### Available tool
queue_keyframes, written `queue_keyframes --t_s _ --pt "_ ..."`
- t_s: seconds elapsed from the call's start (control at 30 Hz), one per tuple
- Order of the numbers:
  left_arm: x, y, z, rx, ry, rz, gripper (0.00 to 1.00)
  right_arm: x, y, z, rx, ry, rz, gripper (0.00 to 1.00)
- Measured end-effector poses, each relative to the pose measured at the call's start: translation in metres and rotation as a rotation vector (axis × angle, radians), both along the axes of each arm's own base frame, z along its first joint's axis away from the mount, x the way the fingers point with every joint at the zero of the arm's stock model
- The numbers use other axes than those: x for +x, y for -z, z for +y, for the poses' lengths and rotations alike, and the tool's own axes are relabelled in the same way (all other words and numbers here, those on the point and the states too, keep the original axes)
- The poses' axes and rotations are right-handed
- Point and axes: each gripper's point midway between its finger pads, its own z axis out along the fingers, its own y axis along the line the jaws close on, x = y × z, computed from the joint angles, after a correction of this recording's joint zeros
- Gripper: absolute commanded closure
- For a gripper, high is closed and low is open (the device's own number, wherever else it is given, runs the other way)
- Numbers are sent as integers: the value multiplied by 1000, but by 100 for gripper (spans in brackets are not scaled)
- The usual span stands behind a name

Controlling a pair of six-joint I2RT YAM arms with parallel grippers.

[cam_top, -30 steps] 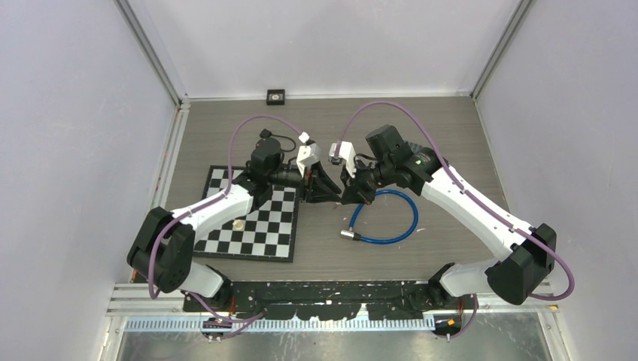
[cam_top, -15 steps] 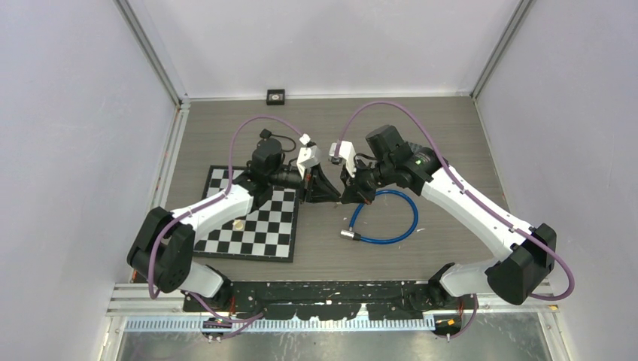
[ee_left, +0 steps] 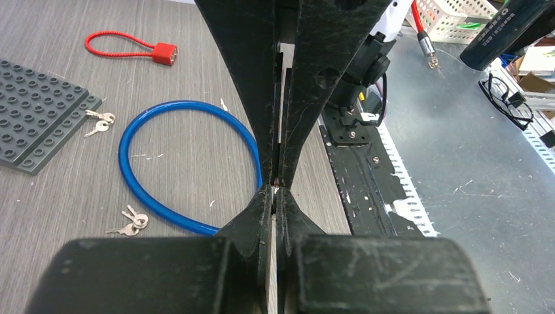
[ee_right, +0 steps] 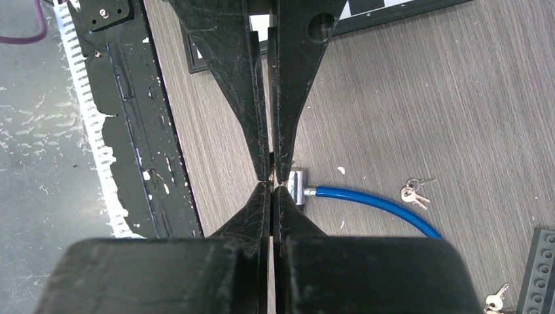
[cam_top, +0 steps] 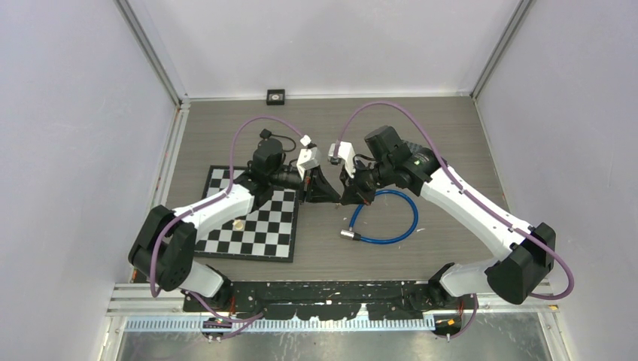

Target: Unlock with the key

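A robotics lab cell: pale enclosure walls (cam_top: 60, 150), aluminium framing (cam_top: 150, 53), checkerboard (cam_top: 259, 229) on the tabletop (cam_top: 436, 128).

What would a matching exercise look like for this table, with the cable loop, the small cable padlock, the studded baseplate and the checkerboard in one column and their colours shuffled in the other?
Things:
1. cable loop
2. small cable padlock
3. studded baseplate
4. checkerboard

Colours:
A. red
B. black and white
C. blue
D. dark grey

Pairs: 1-C, 2-A, 3-D, 4-B.
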Motion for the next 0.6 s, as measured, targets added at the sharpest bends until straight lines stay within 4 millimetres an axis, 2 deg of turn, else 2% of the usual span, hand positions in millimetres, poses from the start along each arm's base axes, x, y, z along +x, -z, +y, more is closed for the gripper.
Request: queue_keyframes --t_s 0.13,0.27,0.37,0.47,0.6 --pt "2 0 0 1 -11 -1 100 1 1 -1 -5 16 2 76" --pt "6 1 0 5 -45 -9 100 9 3 -2 -17 48 -20 67" --pt "7 -1 0 3 -58 -17 100 10 8 -5 -30 59 -31 66" --pt "8 -1 0 3 -59 -20 100 10 13 -9 -46 70 -33 72" --pt "9 -1 0 3 -61 -32 100 10 13 -10 -48 71 -34 70"
